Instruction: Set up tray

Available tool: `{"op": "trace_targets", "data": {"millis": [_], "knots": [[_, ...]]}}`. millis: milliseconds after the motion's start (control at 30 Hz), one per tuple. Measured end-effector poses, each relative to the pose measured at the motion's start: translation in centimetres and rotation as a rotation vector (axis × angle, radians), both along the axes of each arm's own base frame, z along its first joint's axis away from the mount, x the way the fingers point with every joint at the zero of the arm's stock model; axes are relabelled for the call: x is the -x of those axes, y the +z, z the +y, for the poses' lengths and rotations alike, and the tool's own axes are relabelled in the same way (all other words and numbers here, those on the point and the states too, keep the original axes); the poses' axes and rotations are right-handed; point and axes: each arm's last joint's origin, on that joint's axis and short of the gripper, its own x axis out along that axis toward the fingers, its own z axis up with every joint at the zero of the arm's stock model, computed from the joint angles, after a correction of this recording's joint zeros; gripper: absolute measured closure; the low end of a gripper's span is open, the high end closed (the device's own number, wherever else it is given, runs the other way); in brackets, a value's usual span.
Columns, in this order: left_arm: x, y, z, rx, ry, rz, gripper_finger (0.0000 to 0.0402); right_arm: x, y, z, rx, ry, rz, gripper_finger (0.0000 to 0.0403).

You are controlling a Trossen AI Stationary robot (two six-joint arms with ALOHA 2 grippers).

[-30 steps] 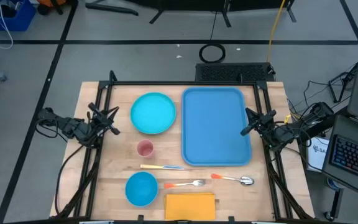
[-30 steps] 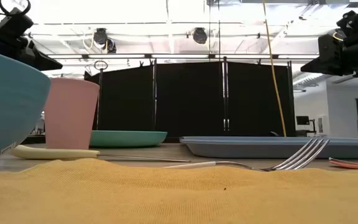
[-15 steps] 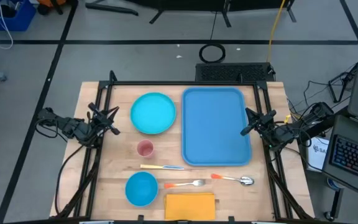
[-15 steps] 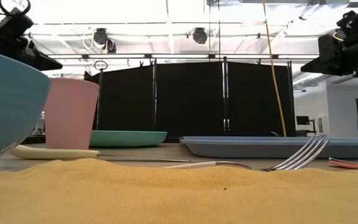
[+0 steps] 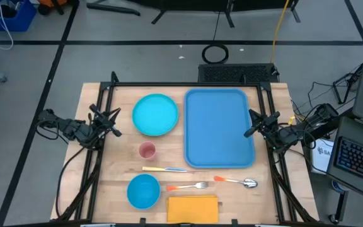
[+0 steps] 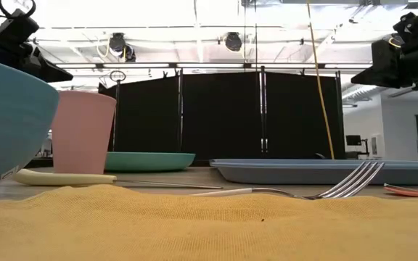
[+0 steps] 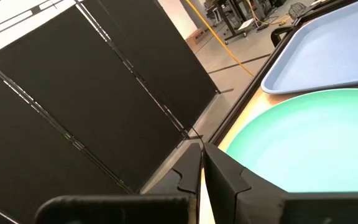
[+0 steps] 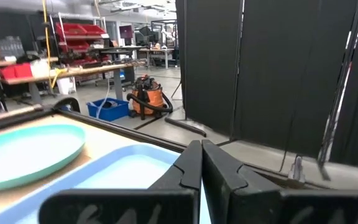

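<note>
Both arms hang at the counter's [image 5: 112,173] side edges, nothing gripped. The right claw [image 5: 249,130] has its fingers pressed together, tips poised right over the right rim of the tray [image 5: 218,128], which lies flat and bare, spreading away from that claw toward the counter's middle. Over on the other side, the left claw [image 5: 116,123] is pinched nearly closed on nothing, with the turquoise plate [image 5: 155,115] just beside its tips; the tray sits beyond that plate, well apart from this claw. The pink cup [image 5: 147,150], bowl [image 5: 143,191], cutlery and yellow napkin [image 5: 193,207] lie nearer the counter's front edge.
</note>
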Motion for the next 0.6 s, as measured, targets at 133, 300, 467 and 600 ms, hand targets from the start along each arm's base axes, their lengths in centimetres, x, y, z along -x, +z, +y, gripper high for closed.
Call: {"op": "trace_targets", "data": {"millis": [133, 300, 467, 600], "knots": [[0.00, -0.01, 0.00, 0.000, 0.000, 0.000, 0.0378, 0.00, 0.03, 0.00, -0.042, 0.000, -0.065, 0.0403], [0.00, -0.01, 0.00, 0.000, 0.000, 0.000, 0.0378, 0.00, 0.05, 0.00, -0.054, 0.000, -0.084, 0.0403], [0.00, 0.00, 0.00, 0.000, 0.000, 0.000, 0.0378, -0.24, 0.13, 0.14, -0.063, 0.101, -0.109, 0.0403], [0.00, -0.01, 0.00, 0.000, 0.000, 0.000, 0.0378, -0.41, 0.15, 0.29, -0.058, 0.181, -0.108, 0.0403]]}}
